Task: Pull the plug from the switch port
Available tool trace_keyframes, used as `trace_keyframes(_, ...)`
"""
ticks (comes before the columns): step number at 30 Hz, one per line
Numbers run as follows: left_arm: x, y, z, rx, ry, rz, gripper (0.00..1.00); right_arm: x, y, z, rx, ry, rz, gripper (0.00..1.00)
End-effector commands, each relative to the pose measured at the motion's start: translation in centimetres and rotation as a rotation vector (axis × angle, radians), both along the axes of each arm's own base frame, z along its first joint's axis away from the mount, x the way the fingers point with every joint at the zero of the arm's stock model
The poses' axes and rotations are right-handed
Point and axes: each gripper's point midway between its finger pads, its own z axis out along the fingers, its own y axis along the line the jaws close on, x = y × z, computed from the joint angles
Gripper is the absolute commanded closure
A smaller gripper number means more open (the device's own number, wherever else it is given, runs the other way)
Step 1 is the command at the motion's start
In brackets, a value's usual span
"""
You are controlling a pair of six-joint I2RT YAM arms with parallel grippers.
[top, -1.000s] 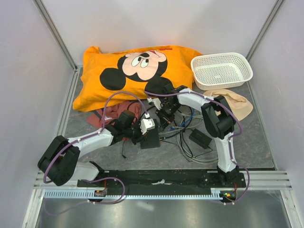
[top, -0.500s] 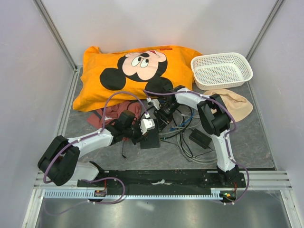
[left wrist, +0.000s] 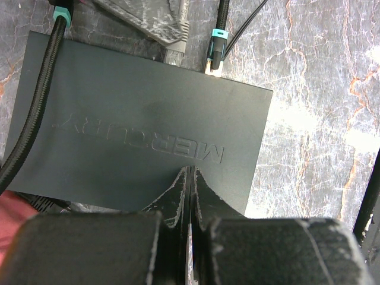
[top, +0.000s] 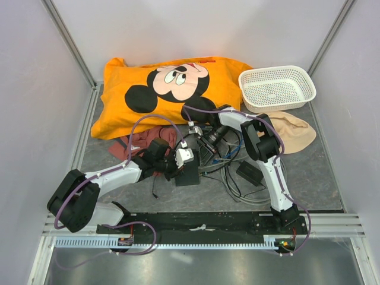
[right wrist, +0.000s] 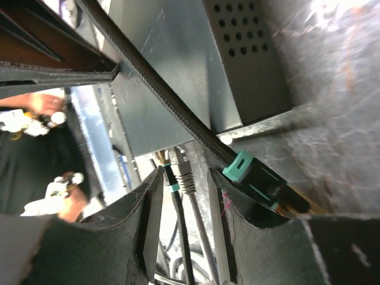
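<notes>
The switch [left wrist: 136, 130] is a flat dark grey box, also visible from above [top: 189, 176]. My left gripper [left wrist: 189, 173] is shut, its tips resting on the box's top. A black plug with a teal ring [left wrist: 217, 50] sits in a switch port [left wrist: 212, 69] on the far edge. My right gripper [right wrist: 185, 178] is open at the port row, with a grey plug [right wrist: 186, 173] and a teal-ringed black plug [right wrist: 170, 178] between its fingers, neither clamped. Outside its right finger lies a loose teal-collared plug [right wrist: 261, 185] on a braided cable [right wrist: 166, 101].
A black adapter brick [top: 249, 172] and a tangle of cables [top: 228, 169] lie right of the switch. A maroon cloth [top: 145, 139] is behind my left arm. An orange Mickey Mouse cushion [top: 160, 89], white basket [top: 276, 88] and beige cloth [top: 295, 132] fill the back.
My right gripper has gone from shut to open, and its elbow has swung left and back. The left arm has stayed on the switch.
</notes>
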Motion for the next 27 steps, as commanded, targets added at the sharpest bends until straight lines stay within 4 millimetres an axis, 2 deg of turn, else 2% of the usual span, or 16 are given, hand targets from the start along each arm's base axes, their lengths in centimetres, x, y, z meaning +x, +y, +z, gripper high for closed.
trace_keyframes(1,-1.2,1.2,-2.0,0.066,0.038,-0.016,0.98,-0.9,0.0,-0.7,0.026,0.035,0.048,0.56)
trace_keyframes(14,-1.3,1.3,-2.1,0.069,0.043,-0.014,0.98,0.8,0.5,-2.4,-0.046,-0.02,-0.013,0.55)
trace_keyframes(27,-1.3,1.3,-2.0,0.065,0.037,-0.016,0.98,0.1,1.1,-2.8,-0.083,-0.049,0.009,0.55)
